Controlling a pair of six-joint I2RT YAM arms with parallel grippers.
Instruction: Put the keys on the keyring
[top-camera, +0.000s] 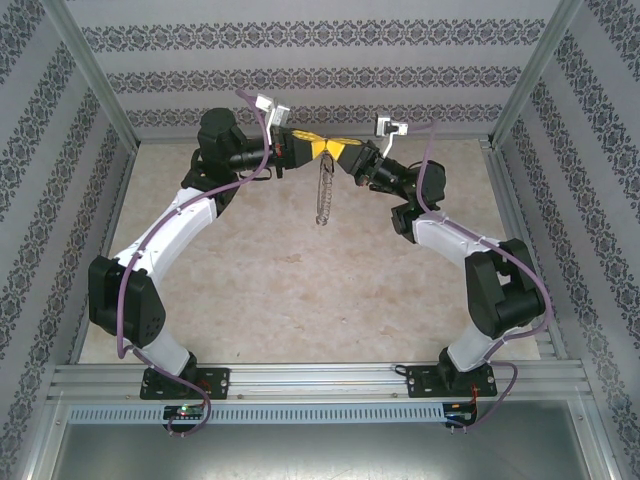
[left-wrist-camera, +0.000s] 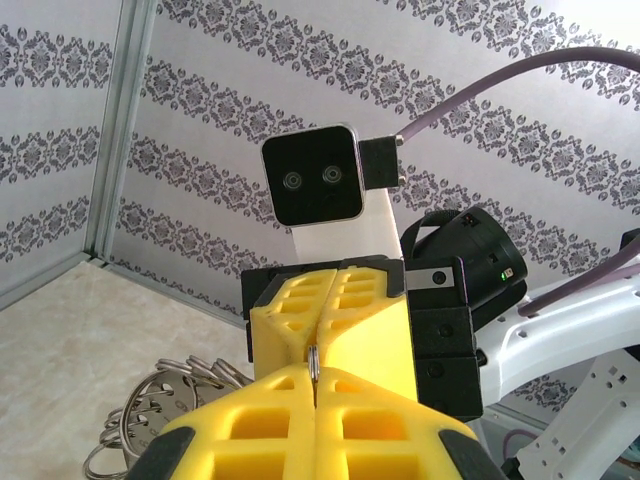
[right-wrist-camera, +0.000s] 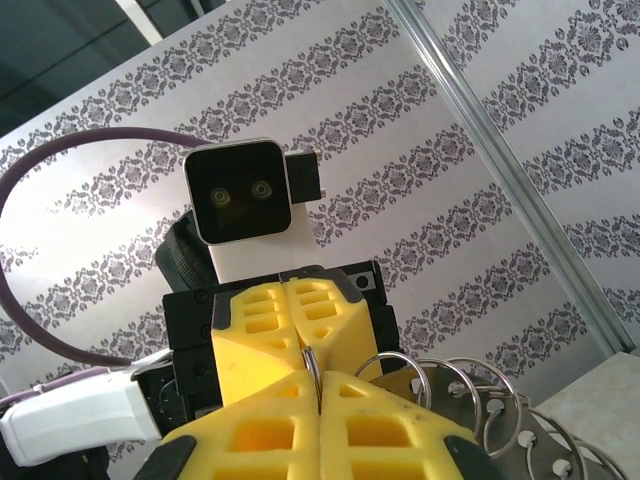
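Note:
The keyring (top-camera: 323, 196) hangs edge-on above the middle of the table, a thin silvery loop fringed with small rings. Both yellow-fingered grippers meet tip to tip at its top. My left gripper (top-camera: 312, 147) is shut on the rim from the left, and my right gripper (top-camera: 336, 153) is shut on it from the right. In the left wrist view the rim (left-wrist-camera: 315, 361) is pinched between my left gripper (left-wrist-camera: 315, 380) fingers, with small rings (left-wrist-camera: 165, 402) hanging left. In the right wrist view the rim (right-wrist-camera: 312, 367) sits in my right gripper (right-wrist-camera: 318, 388). The keys are out of view.
The beige tabletop (top-camera: 300, 280) lies below the hanging loop. Patterned walls and a metal frame post (top-camera: 90, 80) enclose the table on three sides. Both arms arch inward from their bases at the near rail (top-camera: 320, 378).

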